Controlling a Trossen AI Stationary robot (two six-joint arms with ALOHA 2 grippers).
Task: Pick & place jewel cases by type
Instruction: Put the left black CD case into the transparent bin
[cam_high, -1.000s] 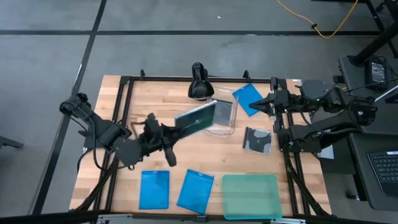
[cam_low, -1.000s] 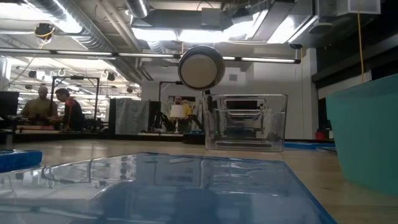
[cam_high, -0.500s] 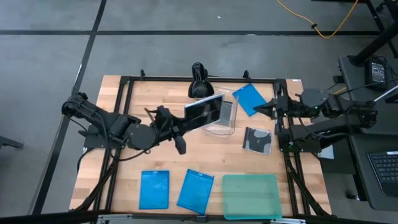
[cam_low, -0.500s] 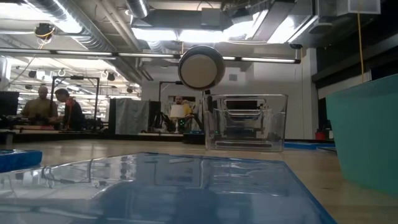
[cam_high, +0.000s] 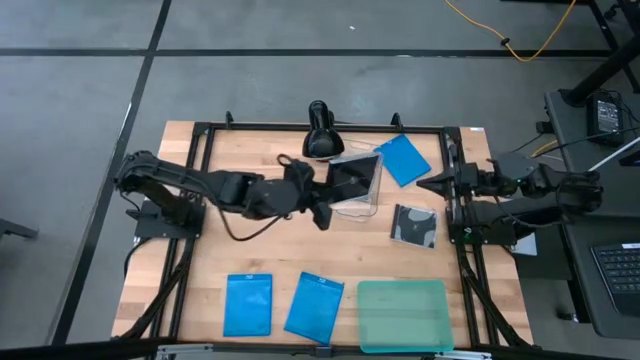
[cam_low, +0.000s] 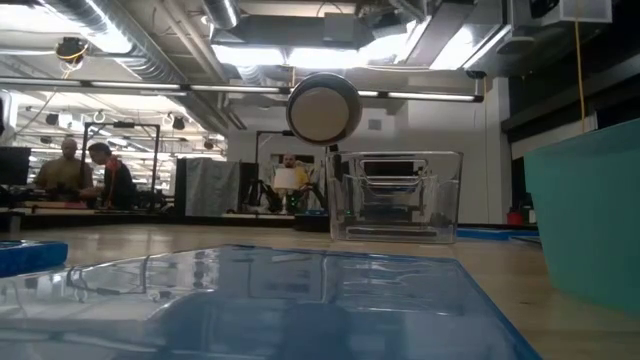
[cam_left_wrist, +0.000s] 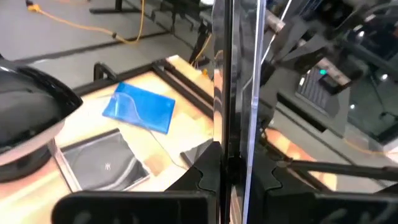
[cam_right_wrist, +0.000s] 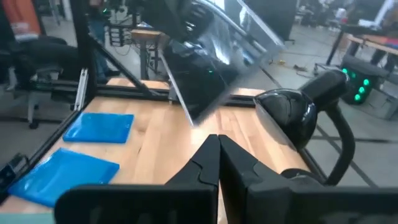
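Left claw (cam_high: 322, 192) pinches a black-and-clear disc case (cam_high: 355, 174) on edge above the clear tub (cam_high: 362, 199). Right claw (cam_high: 432, 184), pressed together, waits at the desk's (cam_high: 250, 250) right edge.

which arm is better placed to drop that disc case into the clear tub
Left. The left gripper is already shut on a black-and-clear disc case, holding it right over the clear tub. The right gripper is shut and empty at the table's right edge, beside the tub rather than over it.

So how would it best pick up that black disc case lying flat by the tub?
Probably by an edge. The black disc case lies flat on the table, too thin for a side grab, so come from above and pinch its free rim, the one facing away from the clear tub.
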